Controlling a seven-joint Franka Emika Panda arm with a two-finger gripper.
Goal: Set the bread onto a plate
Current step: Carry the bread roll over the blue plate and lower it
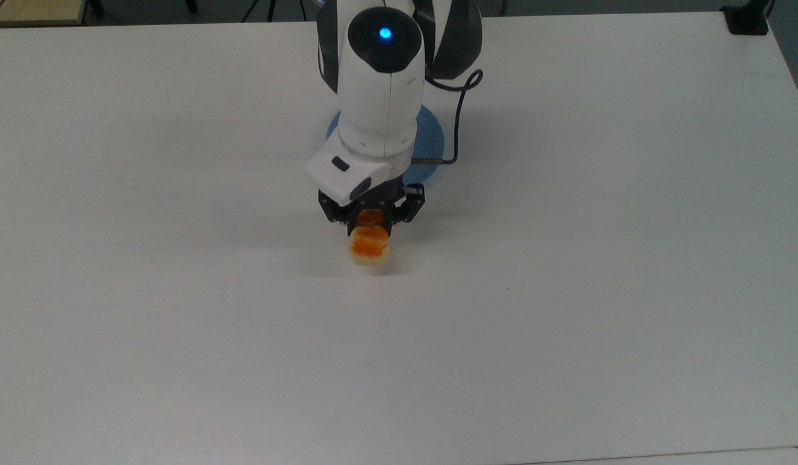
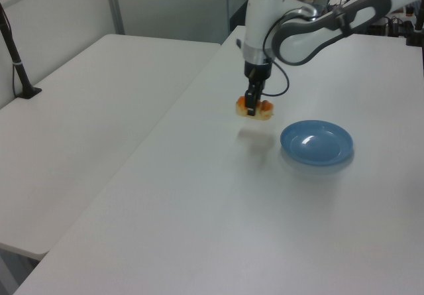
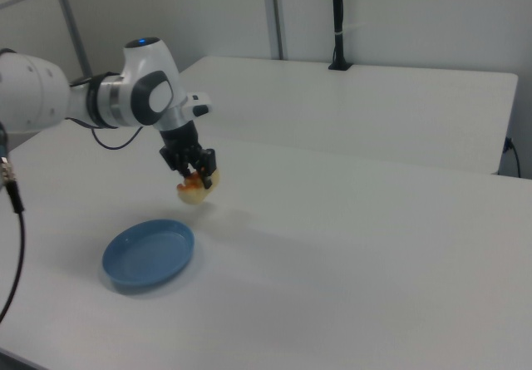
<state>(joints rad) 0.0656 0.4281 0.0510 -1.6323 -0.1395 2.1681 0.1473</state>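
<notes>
Gripper (image 1: 371,223) points straight down, its fingers (image 2: 251,103) closed on the bread (image 1: 370,247) and gripping it across the width. The bread (image 2: 254,108) hangs clear of the bench (image 1: 567,290); a soft shadow lies on the white surface below it, apart from the loaf, in the left view and the right view. In the right view the loaf (image 3: 195,188) tilts, its free end drooping below the fingers. Orange-brown top faces up in the top view, pale sides below it.

The plate (image 2: 317,142) sits flat on the bench, bare, blue, rim up. In the top view the arm covers most of the plate (image 1: 431,139), which lies between the bread and the bench's top edge. In the left view the plate is near the bread, lower and to the left view's right, not touching. In the right view the plate (image 3: 150,254) lies below and slightly to the right view's left of the held loaf.

The bread is well in from every bench edge, roughly midway between the top view's left and right edges. A black cable (image 1: 460,110) loops from the wrist over the plate's rim.
</notes>
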